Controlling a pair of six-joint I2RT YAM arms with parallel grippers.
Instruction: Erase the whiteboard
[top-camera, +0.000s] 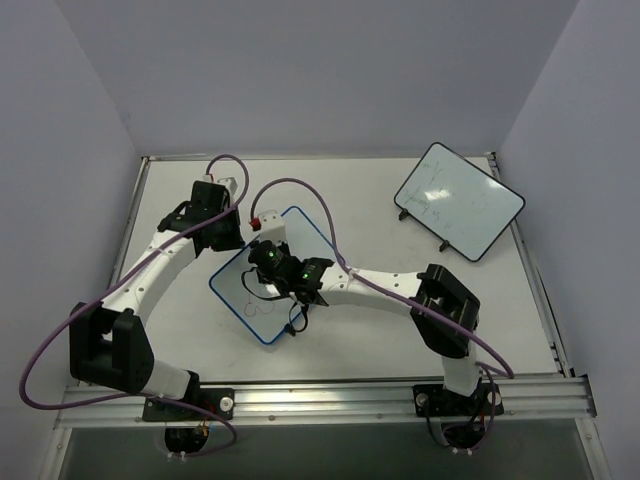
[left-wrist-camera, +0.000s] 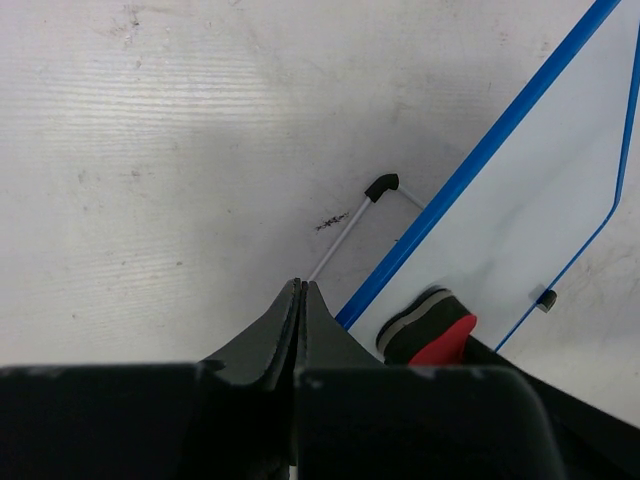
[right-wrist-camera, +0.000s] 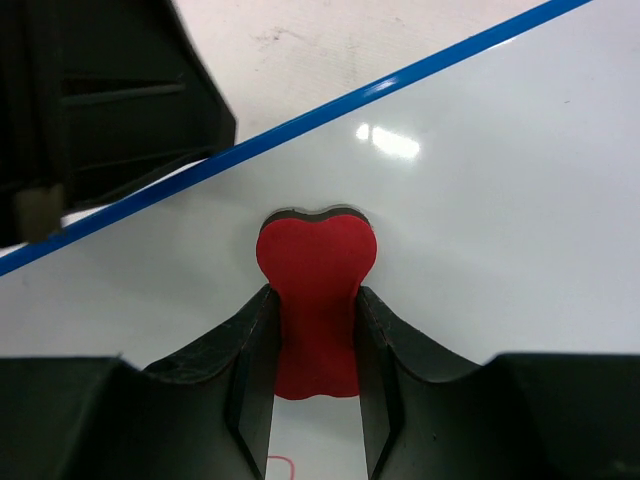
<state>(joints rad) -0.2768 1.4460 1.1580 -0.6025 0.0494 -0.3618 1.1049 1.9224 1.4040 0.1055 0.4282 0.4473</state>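
Right claw (right-wrist-camera: 315, 300) pinching eraser (right-wrist-camera: 317, 250) on whiteboard (right-wrist-camera: 480, 200); left claw (left-wrist-camera: 301, 292) pressed together beside it; black-framed board (top-camera: 458, 200) well apart.

The whiteboard (right-wrist-camera: 480, 190) was glossy and smooth, catching light; the red eraser (right-wrist-camera: 316, 280) looked matt; the black fingers (right-wrist-camera: 245, 350) matt plastic; the table (left-wrist-camera: 150, 200) scuffed, faintly grained.

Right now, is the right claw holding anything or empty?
Holding: the right claw is shut on the red eraser, pinching its narrow waist, with the eraser's head against the whiteboard.
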